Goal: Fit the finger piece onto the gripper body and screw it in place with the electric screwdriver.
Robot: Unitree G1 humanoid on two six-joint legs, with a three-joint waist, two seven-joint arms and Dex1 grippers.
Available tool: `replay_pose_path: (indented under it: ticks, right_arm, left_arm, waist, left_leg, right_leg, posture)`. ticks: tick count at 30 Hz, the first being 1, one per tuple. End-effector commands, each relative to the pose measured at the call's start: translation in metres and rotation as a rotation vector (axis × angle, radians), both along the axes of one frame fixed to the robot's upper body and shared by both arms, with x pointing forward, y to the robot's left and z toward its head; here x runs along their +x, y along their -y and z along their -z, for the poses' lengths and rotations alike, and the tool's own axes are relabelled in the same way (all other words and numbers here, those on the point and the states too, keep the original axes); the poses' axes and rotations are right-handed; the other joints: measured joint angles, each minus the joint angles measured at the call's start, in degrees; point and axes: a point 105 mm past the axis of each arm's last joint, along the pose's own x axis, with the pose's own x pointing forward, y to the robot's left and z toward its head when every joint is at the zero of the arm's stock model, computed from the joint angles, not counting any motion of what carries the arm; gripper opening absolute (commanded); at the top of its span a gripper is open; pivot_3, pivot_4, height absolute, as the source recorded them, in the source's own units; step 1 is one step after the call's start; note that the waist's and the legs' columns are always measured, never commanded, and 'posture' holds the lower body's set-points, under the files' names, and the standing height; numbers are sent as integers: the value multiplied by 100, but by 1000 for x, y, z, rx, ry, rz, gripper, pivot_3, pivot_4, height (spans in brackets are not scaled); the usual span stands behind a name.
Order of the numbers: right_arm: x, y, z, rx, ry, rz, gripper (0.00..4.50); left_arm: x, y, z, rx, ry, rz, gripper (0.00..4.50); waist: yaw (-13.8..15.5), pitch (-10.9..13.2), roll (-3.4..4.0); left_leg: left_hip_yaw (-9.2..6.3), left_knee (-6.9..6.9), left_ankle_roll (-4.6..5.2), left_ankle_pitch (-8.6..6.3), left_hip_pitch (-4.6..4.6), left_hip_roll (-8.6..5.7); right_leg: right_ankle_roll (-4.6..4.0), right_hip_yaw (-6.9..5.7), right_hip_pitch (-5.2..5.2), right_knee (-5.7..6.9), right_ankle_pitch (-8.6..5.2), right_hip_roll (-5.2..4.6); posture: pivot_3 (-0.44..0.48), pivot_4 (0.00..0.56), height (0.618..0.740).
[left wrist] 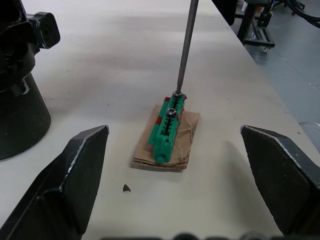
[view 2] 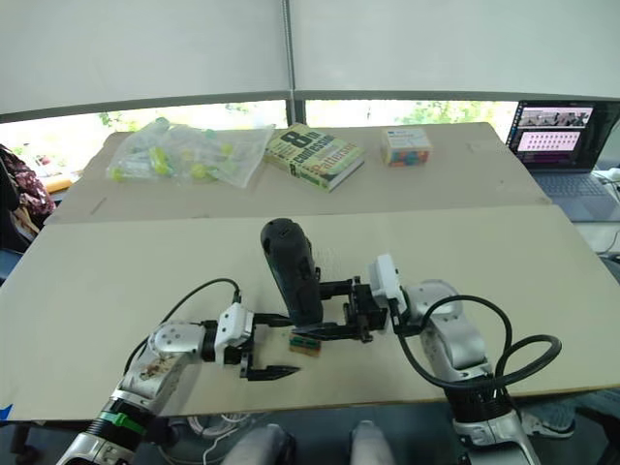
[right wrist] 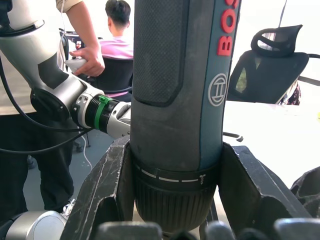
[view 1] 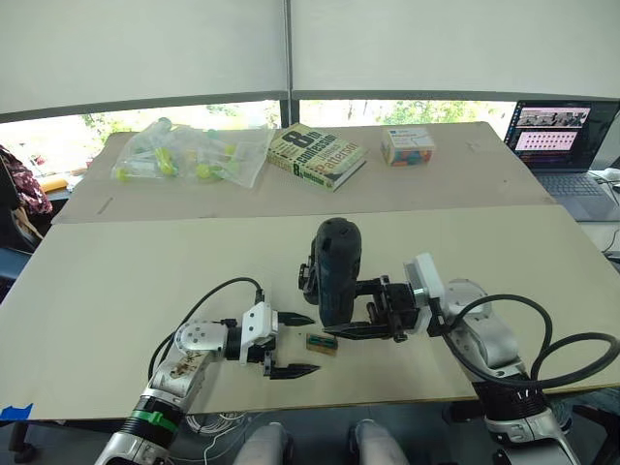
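In right end effector (right wrist: pixel 172 200) clamp, electric screwdriver (right wrist: pixel 180 90); left end effector (left wrist: pixel 175 175) agape.

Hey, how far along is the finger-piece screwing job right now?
Done: the right tool is shut on the electric screwdriver, held upright. In hand: its bit rests on a screw in the green block, while the left tool waits open facing it. Left: fitting and screwing look undone; the gripper body stands apart, and I can't make out the finger piece.
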Motion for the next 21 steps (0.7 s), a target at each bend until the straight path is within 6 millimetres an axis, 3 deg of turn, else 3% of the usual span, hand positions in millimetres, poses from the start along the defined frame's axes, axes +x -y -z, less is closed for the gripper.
replay_pose_path:
  ticks: [1, 21]
  right_arm:
    - [-2, -1, -5, -3, 35, -9, 1956]
    - [-13, 5, -46, 109, 62, -25, 1956]
  left_arm:
    - [-7, 8, 10, 15, -46, 31, 4500]
    - [-10, -6, 1, -14, -13, 6, 4500]
  waist:
    - [3, -1, 0]
    - [-14, -1, -1]
  left_leg:
    - [0, 0, 0, 0, 0, 0]
    - [-1, -3, 1, -1, -8, 3]
  right_leg:
    - [0, 0, 0, 0, 0, 0]
    - [0, 0, -8, -5, 0, 1]
  posture:
    - [0, 150, 740]
    - [0, 150, 740]
